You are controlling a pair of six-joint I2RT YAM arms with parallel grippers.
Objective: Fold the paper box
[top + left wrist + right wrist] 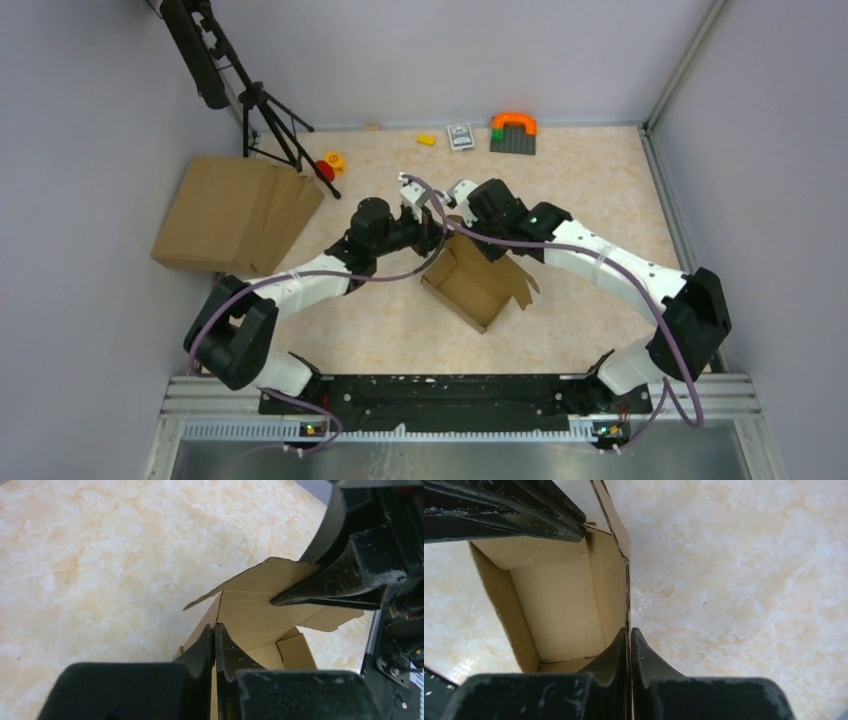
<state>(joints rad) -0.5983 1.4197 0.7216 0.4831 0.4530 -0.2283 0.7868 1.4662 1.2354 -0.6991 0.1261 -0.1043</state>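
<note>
The paper box [478,282] is a small brown cardboard tray with raised walls, held open side up above the middle of the table. Both grippers meet at its far end. My left gripper [215,627] is shut on the thin edge of one wall of the paper box [260,615], seen in the top view at the left gripper [438,236]. My right gripper [630,630] is shut on the adjoining side wall of the paper box [554,600], with one finger inside and one outside. The top view shows the right gripper [466,226] close beside the left one.
A bigger pile of flat brown cardboard [235,213] lies at the left. A black tripod [262,110] stands behind it, next to a red and yellow toy [328,165]. Along the back wall lie a yellow block [427,139], a small card pack [460,135] and a grey plate with an orange arch [513,132].
</note>
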